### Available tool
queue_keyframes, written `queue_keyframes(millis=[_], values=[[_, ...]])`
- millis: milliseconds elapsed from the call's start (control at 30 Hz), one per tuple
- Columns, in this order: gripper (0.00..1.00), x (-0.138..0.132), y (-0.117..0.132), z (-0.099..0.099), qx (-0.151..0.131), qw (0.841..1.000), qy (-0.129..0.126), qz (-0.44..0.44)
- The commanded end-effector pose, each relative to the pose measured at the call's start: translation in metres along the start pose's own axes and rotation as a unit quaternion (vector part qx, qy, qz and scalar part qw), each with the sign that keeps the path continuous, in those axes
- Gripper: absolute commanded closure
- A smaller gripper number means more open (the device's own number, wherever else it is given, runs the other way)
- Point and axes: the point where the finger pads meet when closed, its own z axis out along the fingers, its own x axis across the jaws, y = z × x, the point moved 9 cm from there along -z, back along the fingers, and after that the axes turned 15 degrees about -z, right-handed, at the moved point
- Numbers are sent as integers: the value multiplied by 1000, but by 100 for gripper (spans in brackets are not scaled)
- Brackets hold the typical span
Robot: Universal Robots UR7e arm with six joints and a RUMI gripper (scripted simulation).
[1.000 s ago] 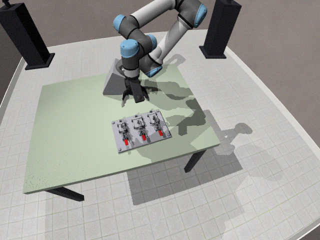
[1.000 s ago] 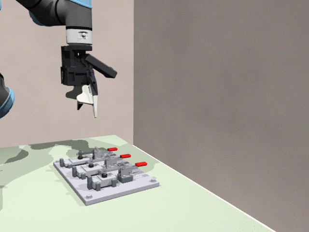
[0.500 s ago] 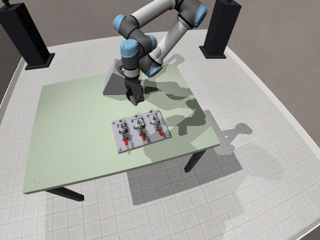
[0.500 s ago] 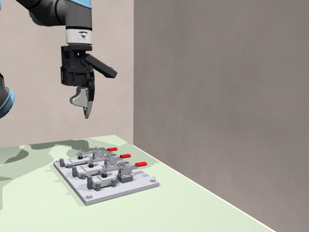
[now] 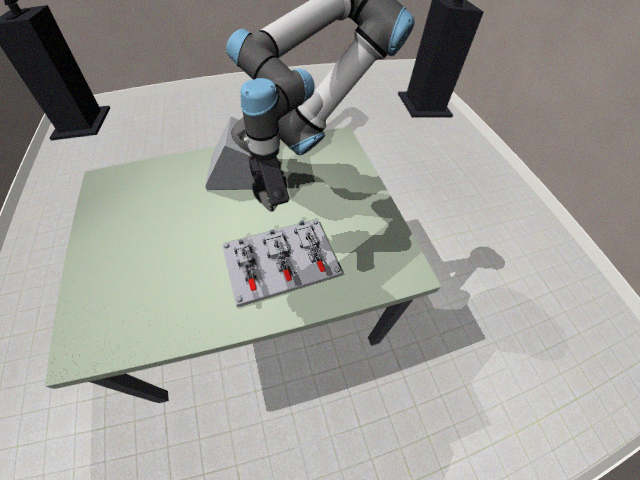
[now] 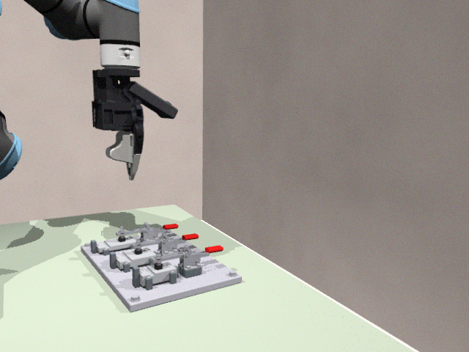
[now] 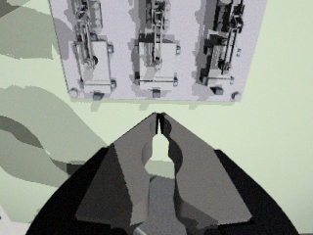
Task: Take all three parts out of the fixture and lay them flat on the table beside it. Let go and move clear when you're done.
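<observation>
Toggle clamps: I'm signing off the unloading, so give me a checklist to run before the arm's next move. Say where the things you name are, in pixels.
1. Hand [image 5: 272, 208] [image 6: 131, 178] [image 7: 158, 114] free of any part: ok, shut on nothing.
2. Hand clear of the fixture plate [image 5: 232, 289] [image 6: 185, 286] [image 7: 127, 93]: ok, raised above it.
3. All three parts seated between their locating posts: ok.
4. Toggle clamps released: not ok, all three spindles sit over the parts.
5. Hand open for grasping: not ok, shut.
6. Clamping force on each part: cannot tell.

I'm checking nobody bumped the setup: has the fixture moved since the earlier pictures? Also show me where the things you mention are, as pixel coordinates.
No. The fixture [image 5: 258, 292] [image 6: 182, 287] [image 7: 124, 93] sits at the same place and angle on the table [image 5: 139, 248] [image 6: 264, 314] [image 7: 279, 122], judged against the table's edges in the top view.
</observation>
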Motion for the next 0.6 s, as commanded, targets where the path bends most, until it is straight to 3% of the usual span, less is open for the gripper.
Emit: queue_keyframes(millis=[0,433,467,567], values=[[100,0,0,0,0,1000,0,0],[100,0,0,0,0,1000,0,0],[41,0,0,0,0,1000,0,0],[41,0,0,0,0,1000,0,0]])
